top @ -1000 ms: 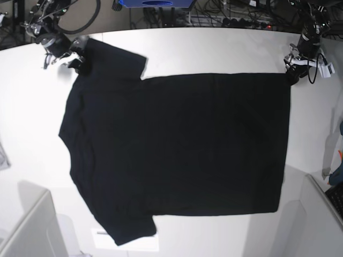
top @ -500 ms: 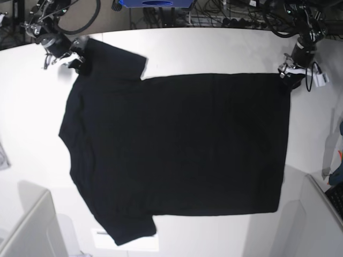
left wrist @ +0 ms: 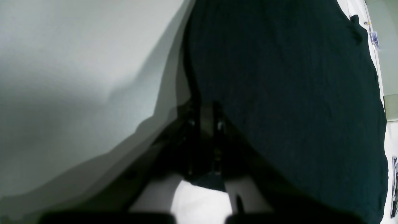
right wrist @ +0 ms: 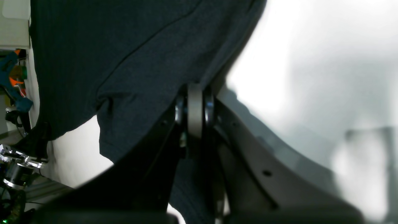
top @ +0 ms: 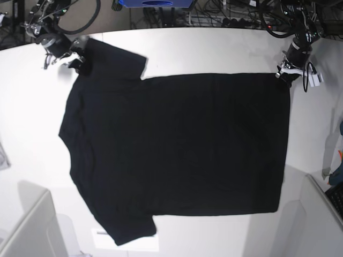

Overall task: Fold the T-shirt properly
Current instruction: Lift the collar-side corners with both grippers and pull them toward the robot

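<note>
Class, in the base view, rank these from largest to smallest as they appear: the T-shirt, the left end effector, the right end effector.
1. T-shirt, by far the largest.
2. The left end effector and right end effector look about alike, so no ranking between them.

Base view bright, even, curved edges; wrist views dim, blurry, glare on table (right wrist: 311,46).

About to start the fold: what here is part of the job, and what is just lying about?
Job:
T-shirt, spread flat on the table
left gripper, shut on a hem corner
right gripper, shut on a shoulder

Lying about:
cables behind the table
blue box
</note>
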{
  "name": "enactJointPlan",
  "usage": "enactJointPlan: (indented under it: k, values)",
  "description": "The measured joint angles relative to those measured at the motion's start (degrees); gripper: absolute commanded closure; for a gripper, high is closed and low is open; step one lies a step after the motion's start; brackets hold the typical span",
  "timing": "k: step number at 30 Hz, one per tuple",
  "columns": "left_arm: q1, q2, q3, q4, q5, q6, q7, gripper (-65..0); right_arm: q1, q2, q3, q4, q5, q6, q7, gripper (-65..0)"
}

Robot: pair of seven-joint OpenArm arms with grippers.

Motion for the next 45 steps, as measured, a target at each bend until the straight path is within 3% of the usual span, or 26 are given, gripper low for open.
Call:
enactJointPlan:
  k: [8,18,20,23,27,30,33,37,43,45]
  values:
    - [10.47,-0.26,-0.48,13.86,3.06,1.79,3.28,0.0,-7.17,-1.38,0.20,13.18,-5.81,-1.95,-6.69,0.0]
    - [18.23,-0.33,-7.37,26.88,2.99,1.68,3.89,0.0,-12.48,-3.74,-0.09,27.47,-5.66,-1.62,-8.24,0.0]
    - [17.11,-0.33,-7.39,29.35,2.56,1.60,7.06,0.0,-12.07,-3.74,-0.26,29.18,-5.25,-1.77,-8.17,0.0]
    - [12.15,0.17,-8.17,30.14,2.67,1.16,14.95,0.0,-6.95,-3.63,0.07,28.79,-6.71,-2.19,-13.53,0.0]
    - [5.92,2.56,-14.78,29.90,2.91,1.36,21.11,0.0,-1.07,-3.43,0.07,28.89,-6.27,-2.16,-17.14,0.0]
    - [1.55,3.17,-18.05,29.70,3.15,1.25,26.93,0.0,2.49,-3.28,0.20,28.87,-6.62,-6.14,-19.87,0.0]
    - [-1.99,3.13,-18.73,29.70,3.04,1.22,28.68,0.0,6.27,-3.30,-0.11,28.74,-6.47,-8.26,-20.22,0.0]
    - [-4.37,3.15,-18.62,29.68,3.06,7.02,29.42,0.0,12.24,-2.56,-0.22,26.64,-5.77,-10.69,-22.69,0.0]
    - [-8.63,2.43,-16.41,26.03,3.23,7.69,28.70,0.0,19.19,-0.92,-0.26,17.86,-6.21,-13.53,-23.23,0.0]
    - [-9.77,1.99,-14.38,23.43,7.39,7.85,29.16,0.0,20.70,-0.87,-0.20,15.12,-6.45,-14.25,-22.91,0.0]
